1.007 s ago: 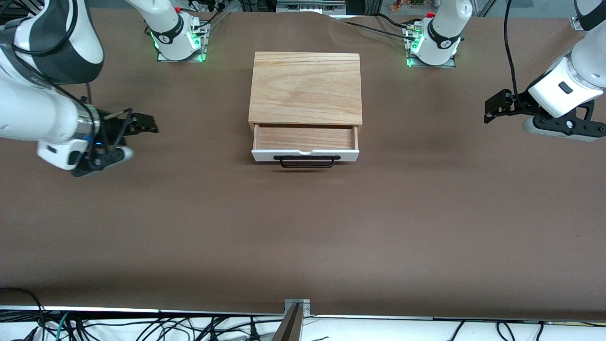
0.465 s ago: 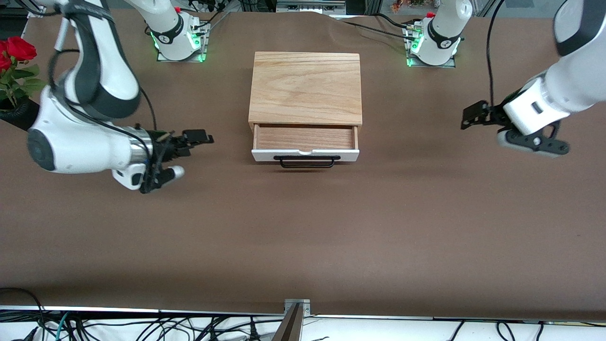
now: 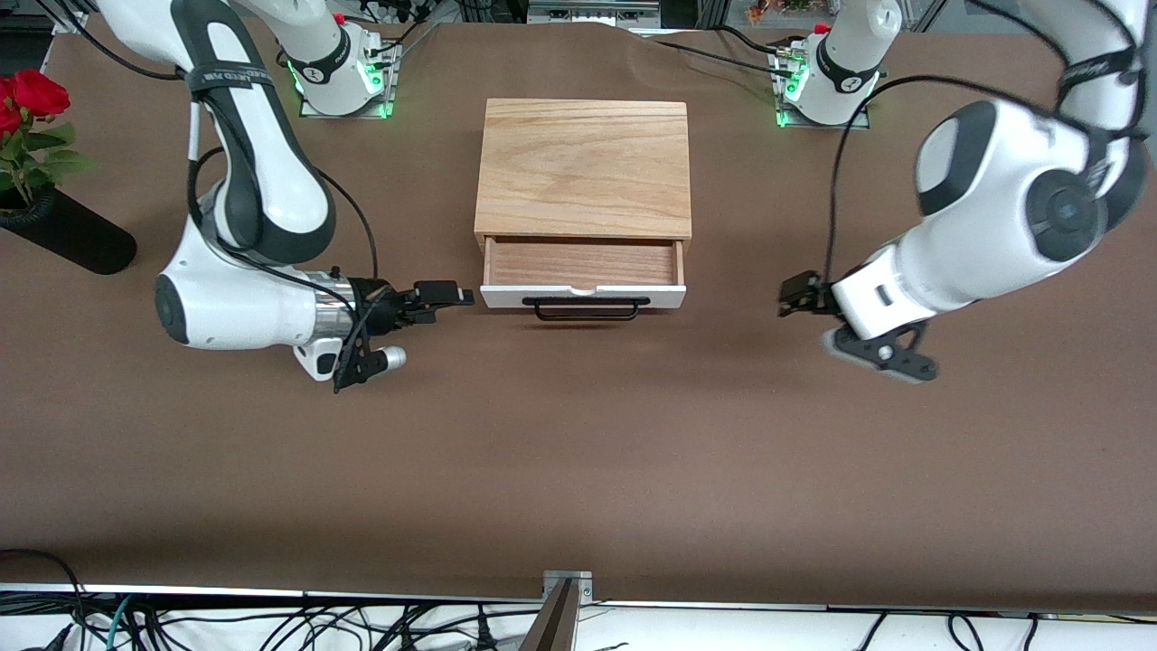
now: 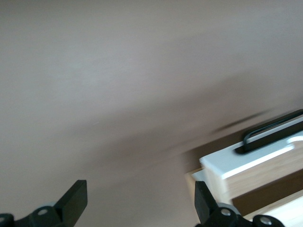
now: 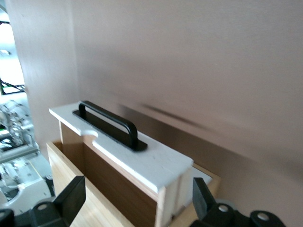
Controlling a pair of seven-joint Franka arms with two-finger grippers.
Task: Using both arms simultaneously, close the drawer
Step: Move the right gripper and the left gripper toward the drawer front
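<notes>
Drawer (image 3: 583,274): still pulled out of the box (image 3: 584,168) at mid-surface, untouched; right gripper (image 3: 441,296), fingers apart, has swung in to just beside its white front's end, left gripper (image 3: 795,296), also apart, closing in but farther off; push pending.

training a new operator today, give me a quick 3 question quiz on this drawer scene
1. True or false: the drawer is fully shut.
2. Which gripper is closer to the drawer's white front: A) right gripper B) left gripper?
3. Fill in: both grippers' fingers are ____.

Key:
1. False: it is pulled out of the oak casing, wood inside showing.
2. A: it is at the front panel's end toward the right arm; the left gripper is apart from the other end.
3. Open.
</notes>
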